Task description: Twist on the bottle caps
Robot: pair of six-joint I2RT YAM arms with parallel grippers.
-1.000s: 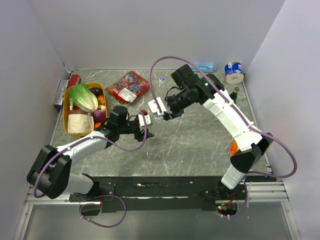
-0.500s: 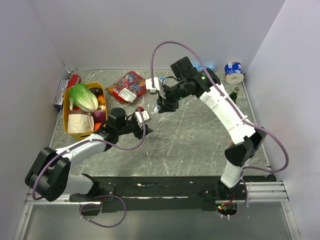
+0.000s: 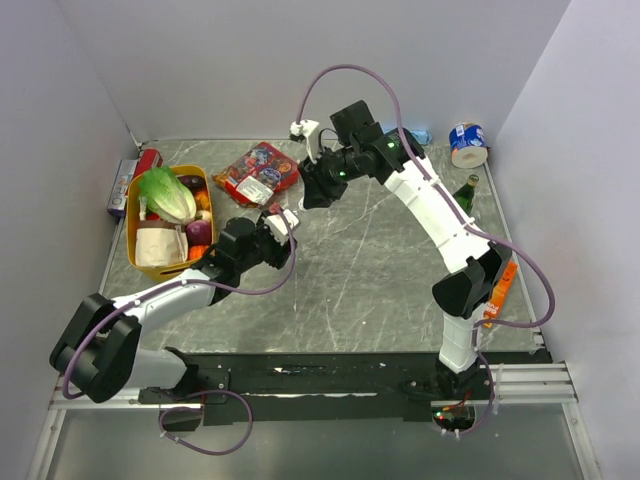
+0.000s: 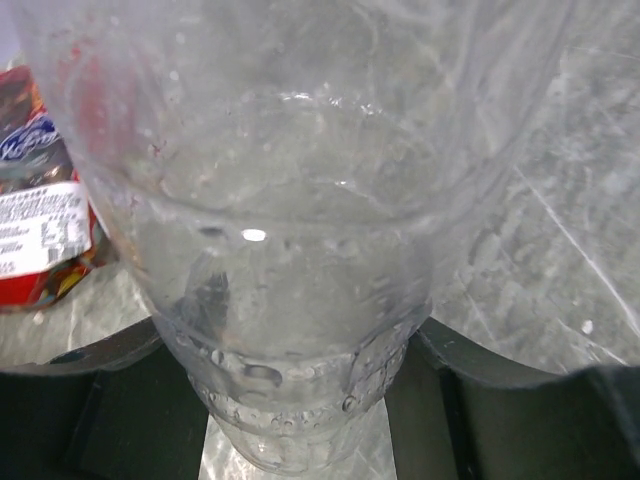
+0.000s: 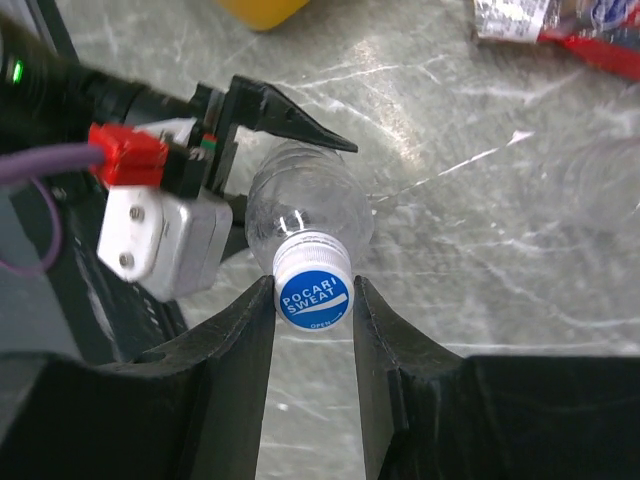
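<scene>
table (image 3: 400, 270): grey marbled top, both arms reaching to its left-centre.
yellow basket (image 3: 131, 240) of produce at the far left; red snack packet (image 3: 258, 172) just behind the work spot. neither is in the way.

left gripper (image 4: 300, 370): closed around the body of the clear bottle (image 5: 305, 205), a dark finger on each side of it. the bottle is held off the table, neck aimed up at the other arm.
right gripper (image 5: 313, 300): fingers pressed together on the blue cap (image 5: 314, 295), pinching it by its rim. the cap sits on the bottle's neck with its blue printed top facing the wrist camera.
second bottle (image 5: 600, 175): faint clear shape standing on the table, well apart from the grip; too blurred to tell if it is capped.

judgement: cap placed on the neck, turning step in hand. how far it is threaded cannot be told.

risks from here:
- cross-threading, if the cap axis and the neck are not in line. the bottle is held tilted in mid-air, so any sag spoils the alignment.
- bottle spinning inside the left fingers with the cap. the wall is smooth, thin and round, so there is little to stop it.
- thin wall buckling if the left grip tightens to prevent that.
- pads slipping off the small rim, so the wrist turns and the cap does not.
- cap dropping or rolling away if released before the threads catch.
</scene>
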